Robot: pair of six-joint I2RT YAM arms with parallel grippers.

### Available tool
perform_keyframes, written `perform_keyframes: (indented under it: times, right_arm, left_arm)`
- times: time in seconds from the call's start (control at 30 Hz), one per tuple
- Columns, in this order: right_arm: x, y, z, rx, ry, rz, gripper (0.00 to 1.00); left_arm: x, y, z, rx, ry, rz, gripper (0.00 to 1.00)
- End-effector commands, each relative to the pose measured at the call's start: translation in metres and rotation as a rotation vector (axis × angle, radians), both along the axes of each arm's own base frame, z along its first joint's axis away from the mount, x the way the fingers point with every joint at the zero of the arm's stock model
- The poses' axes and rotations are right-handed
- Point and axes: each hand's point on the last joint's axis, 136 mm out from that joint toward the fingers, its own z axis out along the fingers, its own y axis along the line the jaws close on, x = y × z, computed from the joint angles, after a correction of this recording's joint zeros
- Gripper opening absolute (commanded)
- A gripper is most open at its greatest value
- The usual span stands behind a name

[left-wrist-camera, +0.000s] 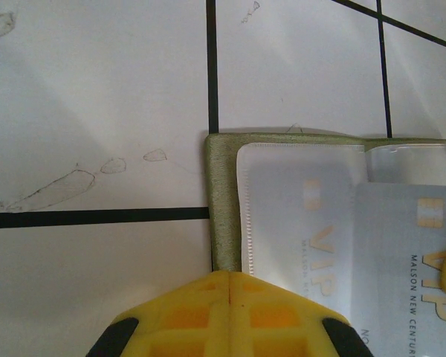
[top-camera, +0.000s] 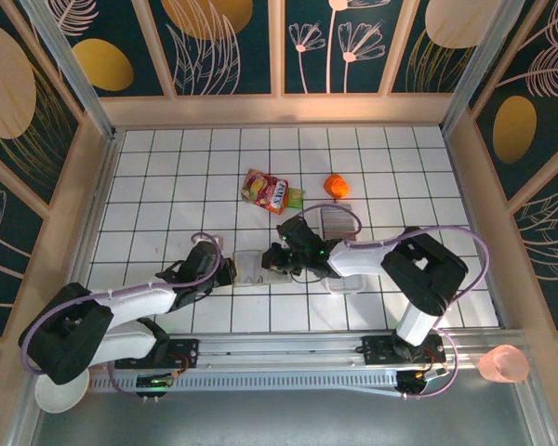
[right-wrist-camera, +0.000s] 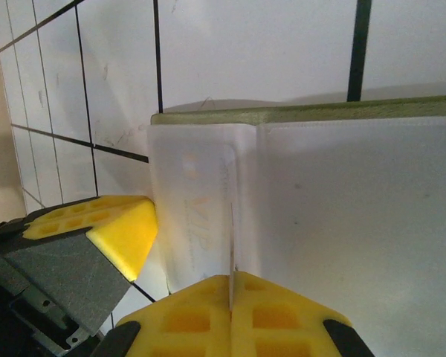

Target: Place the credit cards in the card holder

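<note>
The card holder (left-wrist-camera: 223, 195) lies open on the tiles, olive-green at the rim and pale inside (right-wrist-camera: 342, 223). A grey VIP credit card (left-wrist-camera: 297, 223) sits in its clear pocket. My left gripper (left-wrist-camera: 230, 277) is shut, its tip resting on the holder's near left edge. My right gripper (right-wrist-camera: 231, 277) is shut on a second credit card (right-wrist-camera: 231, 238), seen edge-on and reaching over the holder's inside near the pocket. This card (left-wrist-camera: 409, 260) lies partly over the pocket in the left wrist view. From above, both grippers (top-camera: 225, 271) (top-camera: 281, 260) meet at the holder (top-camera: 251, 269).
A snack bag (top-camera: 265, 190) and an orange object (top-camera: 336, 185) lie farther back. A clear rectangular tray (top-camera: 336, 221) sits behind the right gripper. A pink cup (top-camera: 504, 364) and a white plate (top-camera: 60, 392) are off the table's front corners.
</note>
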Motion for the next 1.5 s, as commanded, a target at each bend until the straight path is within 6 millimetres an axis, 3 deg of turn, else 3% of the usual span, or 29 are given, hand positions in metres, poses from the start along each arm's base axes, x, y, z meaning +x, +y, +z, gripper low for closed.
perform_keyframes:
  times: [0.0,0.67,1.03,1.47]
  right_arm:
    - [0.001,0.002,-0.003,0.010,-0.004,0.022,0.00]
    - [0.017,-0.001,-0.008,0.008,-0.032,0.028,0.00]
    - [0.010,0.014,-0.006,0.067,-0.013,0.078,0.00]
    - [0.010,0.015,-0.012,0.019,-0.010,0.080,0.00]
  left_arm:
    - [-0.001,0.001,0.000,0.005,0.002,0.005,0.00]
    - [-0.003,0.000,-0.003,0.005,0.012,-0.005,0.00]
    - [-0.003,0.001,-0.004,0.005,0.014,-0.003,0.00]
    - [-0.003,0.000,-0.004,0.004,0.014,-0.005,0.00]
